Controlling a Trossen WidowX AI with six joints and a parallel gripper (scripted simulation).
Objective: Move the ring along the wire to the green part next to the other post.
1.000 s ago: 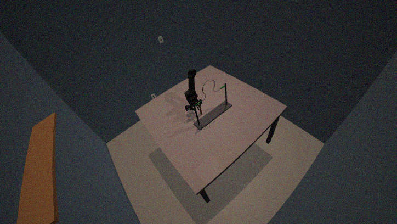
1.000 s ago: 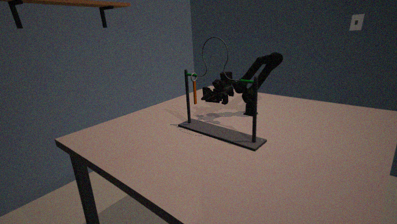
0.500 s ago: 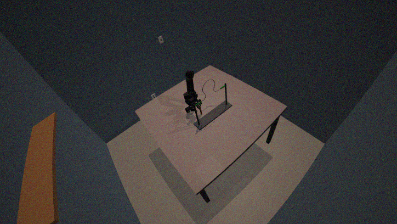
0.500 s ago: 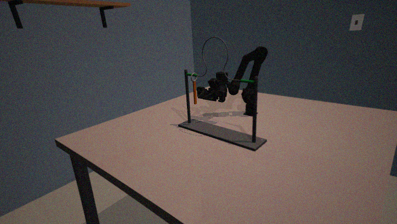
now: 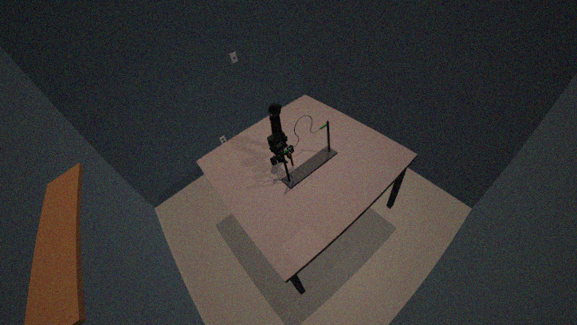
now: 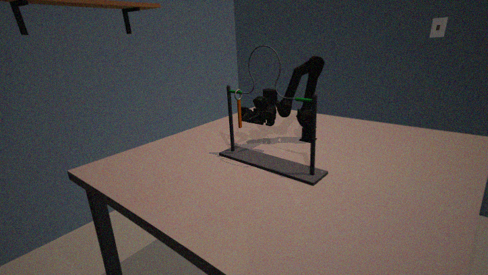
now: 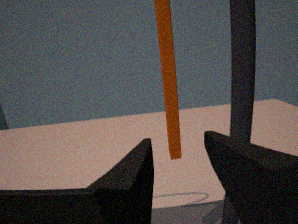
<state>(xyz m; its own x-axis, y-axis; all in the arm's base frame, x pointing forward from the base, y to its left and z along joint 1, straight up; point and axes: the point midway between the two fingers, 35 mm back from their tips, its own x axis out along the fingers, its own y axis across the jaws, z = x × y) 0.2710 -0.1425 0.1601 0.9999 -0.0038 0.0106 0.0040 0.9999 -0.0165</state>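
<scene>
The ring (image 6: 238, 89) hangs on the green part (image 6: 232, 91) beside the left post (image 6: 231, 123) (image 7: 242, 75) in the exterior view. Its orange handle (image 6: 239, 116) (image 7: 168, 65) (image 5: 292, 161) points down, its lower end free. My gripper (image 7: 177, 141) is partly open and empty. In the wrist view the handle's lower end shows between the two fingertips, apart from both, with the post behind the right finger. In the exterior view the fingers are right beside the handle; the exact gap in depth is unclear. The other green part (image 6: 302, 99) (image 5: 323, 127) meets the far post (image 6: 313, 136) (image 5: 328, 137).
The thin grey wire (image 6: 263, 45) (image 5: 303, 115) rises in a tall loop between the green parts, above the gripper and wrist. Both posts stand on a grey base (image 6: 273, 164) (image 5: 311, 165) on the table (image 6: 204, 211). A wooden shelf (image 5: 56, 242) is on the wall.
</scene>
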